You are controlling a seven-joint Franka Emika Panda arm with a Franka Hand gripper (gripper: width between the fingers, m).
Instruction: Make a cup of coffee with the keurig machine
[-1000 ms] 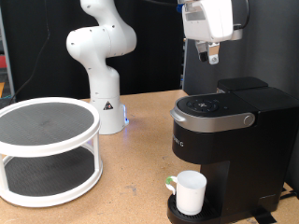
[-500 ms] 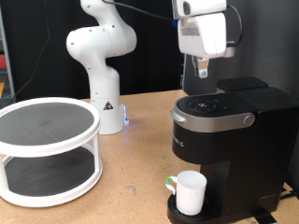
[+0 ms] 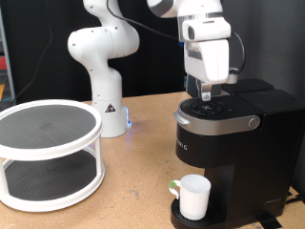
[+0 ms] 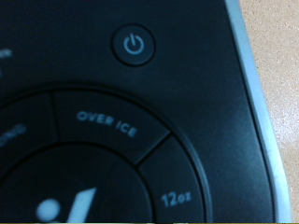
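Progress, judged from layout: the lid of the keurig machine [image 3: 229, 134] is closed, and the cup [image 3: 193, 197] already stands on the round drip tray at its base, under the spout. No coffee flow is visible; the brew looks not yet started.

Machine: large matte-black plastic block on the wooden tabletop [image 3: 133, 181], at the exterior view's right. A silver-grey band rims its lid.

Two-tier white round rack [image 3: 48, 153], dark mesh shelves, stands well apart at the exterior view's left.

The gripper [image 3: 210, 93] hangs just above the control panel [image 4: 103, 140], or touching it. Jaws: cannot tell how far open; nothing seen held.

Cup: glossy white ceramic, green showing at the handle.

Wrist view: glossy black panel, wedge buttons marked "OVER ICE" and "12oz", power symbol [image 4: 135, 45] in a ring.
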